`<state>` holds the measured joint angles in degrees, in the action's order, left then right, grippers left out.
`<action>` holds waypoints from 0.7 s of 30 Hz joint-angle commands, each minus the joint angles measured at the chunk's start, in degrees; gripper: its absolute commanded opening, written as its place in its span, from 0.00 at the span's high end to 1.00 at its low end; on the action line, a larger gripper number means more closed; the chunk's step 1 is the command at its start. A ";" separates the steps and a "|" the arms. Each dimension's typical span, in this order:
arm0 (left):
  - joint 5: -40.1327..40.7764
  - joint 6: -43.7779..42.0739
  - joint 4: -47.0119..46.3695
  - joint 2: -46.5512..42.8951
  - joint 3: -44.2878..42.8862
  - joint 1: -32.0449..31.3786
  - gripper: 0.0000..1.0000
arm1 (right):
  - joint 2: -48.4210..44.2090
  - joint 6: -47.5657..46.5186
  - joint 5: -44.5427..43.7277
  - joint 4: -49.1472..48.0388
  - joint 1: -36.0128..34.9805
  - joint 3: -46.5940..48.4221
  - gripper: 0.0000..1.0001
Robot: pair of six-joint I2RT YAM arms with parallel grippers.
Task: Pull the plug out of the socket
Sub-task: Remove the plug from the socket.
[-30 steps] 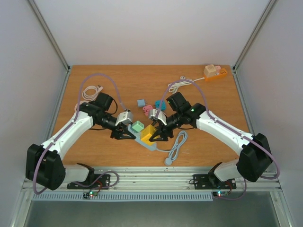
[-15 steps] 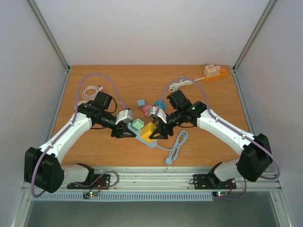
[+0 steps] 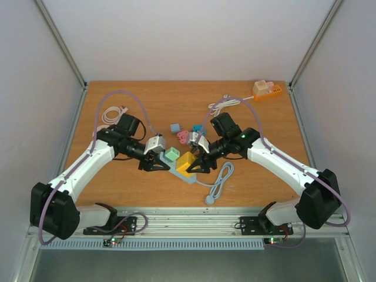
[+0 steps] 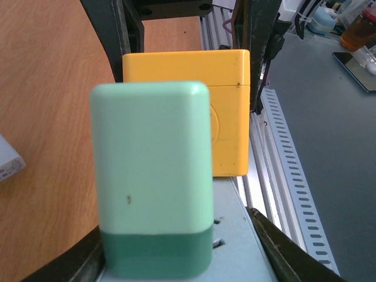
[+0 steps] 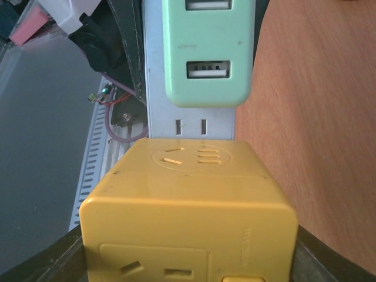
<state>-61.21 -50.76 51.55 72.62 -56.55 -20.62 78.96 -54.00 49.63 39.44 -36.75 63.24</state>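
A grey-blue socket strip (image 3: 188, 178) is held up above the wooden table between both arms. A mint-green plug (image 3: 171, 155) and a yellow cube plug (image 3: 186, 163) stand on it. My left gripper (image 3: 157, 166) is shut on the strip's sides, just behind the green plug (image 4: 150, 170); the strip (image 4: 235, 235) fills the gap between its fingers. My right gripper (image 3: 197, 165) is shut on the yellow plug (image 5: 188, 200), one finger on each flank. Bare slots in the strip (image 5: 191, 126) show between the yellow plug and the green one (image 5: 208, 53). Whether the yellow plug's pins still sit in the strip is hidden.
The strip's grey cable (image 3: 220, 181) coils toward the near edge. Small blue (image 3: 175, 127), pink (image 3: 183, 136) and cyan (image 3: 198, 129) adapters lie behind the grippers. An orange socket block (image 3: 267, 90) sits at the back right, a white cable (image 3: 111, 113) at the back left.
My right gripper and the yellow plug have barely moved. The left gripper keeps its hold on the strip almost unmoved.
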 commanded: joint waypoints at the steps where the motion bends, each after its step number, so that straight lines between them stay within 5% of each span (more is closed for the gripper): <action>1: -3.99 -3.91 3.66 1.03 -2.33 -0.11 1.00 | -2.75 1.10 -0.04 -3.67 1.00 -0.80 0.99; 21: 1.59 4.21 -6.84 -0.99 0.65 -0.15 1.00 | -0.71 7.59 -2.52 -4.44 1.07 1.62 0.99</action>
<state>-60.55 -48.12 49.12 73.23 -56.49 -20.67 78.06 -51.94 47.94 37.32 -36.58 62.19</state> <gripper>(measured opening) 0.466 0.638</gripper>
